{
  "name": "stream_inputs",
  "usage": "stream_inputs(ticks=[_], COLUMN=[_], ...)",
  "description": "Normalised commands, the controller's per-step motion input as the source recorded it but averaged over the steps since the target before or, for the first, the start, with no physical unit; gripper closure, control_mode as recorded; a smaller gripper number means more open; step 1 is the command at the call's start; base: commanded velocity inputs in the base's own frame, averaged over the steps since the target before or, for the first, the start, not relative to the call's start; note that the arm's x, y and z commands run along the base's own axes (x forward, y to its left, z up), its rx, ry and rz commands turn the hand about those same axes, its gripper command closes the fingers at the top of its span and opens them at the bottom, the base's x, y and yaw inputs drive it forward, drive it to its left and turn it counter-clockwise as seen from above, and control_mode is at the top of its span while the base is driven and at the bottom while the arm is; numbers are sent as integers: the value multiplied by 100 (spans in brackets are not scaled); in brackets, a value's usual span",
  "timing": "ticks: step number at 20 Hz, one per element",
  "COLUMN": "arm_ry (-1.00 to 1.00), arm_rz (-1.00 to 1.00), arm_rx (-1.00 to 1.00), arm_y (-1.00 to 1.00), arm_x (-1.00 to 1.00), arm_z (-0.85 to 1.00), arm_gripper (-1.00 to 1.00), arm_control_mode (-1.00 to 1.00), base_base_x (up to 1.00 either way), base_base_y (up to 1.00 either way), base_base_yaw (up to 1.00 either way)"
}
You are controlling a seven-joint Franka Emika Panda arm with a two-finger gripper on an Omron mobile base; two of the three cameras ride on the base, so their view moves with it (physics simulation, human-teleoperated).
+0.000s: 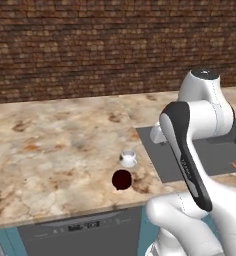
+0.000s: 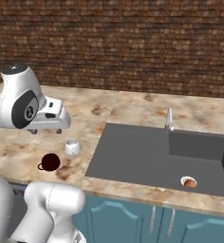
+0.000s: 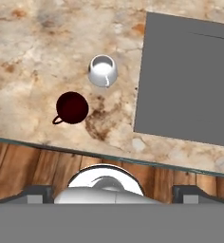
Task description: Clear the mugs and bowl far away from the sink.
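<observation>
White mug [image 3: 103, 70] and dark maroon mug [image 3: 72, 107] set close together on the marbled table [image 1: 50, 145], just left of the sink [image 2: 133, 154], claw spread wide, held above them, nothing gripped

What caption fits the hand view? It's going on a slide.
Looking down on a white mug and a maroon mug standing apart on the marble counter, left of the grey sink.

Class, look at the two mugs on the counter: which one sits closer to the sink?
The white mug sits closer to the sink. The dark maroon mug, the one with a visible handle, stands further from the basin and nearer the counter's front edge.
</observation>
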Motion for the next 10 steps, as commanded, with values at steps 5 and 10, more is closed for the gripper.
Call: stream_inputs(ticks=[5, 10], arm_ry=[0, 0], arm_rz=[0, 0], arm_rx=[0, 0], arm_y=[0, 0], arm_x=[0, 0], arm_z=[0, 0], arm_gripper=[-100, -100], arm_control_mode=[100, 100], base_base_x=[21, 64], base_base_y=[33, -11], base_base_yaw=[0, 9])
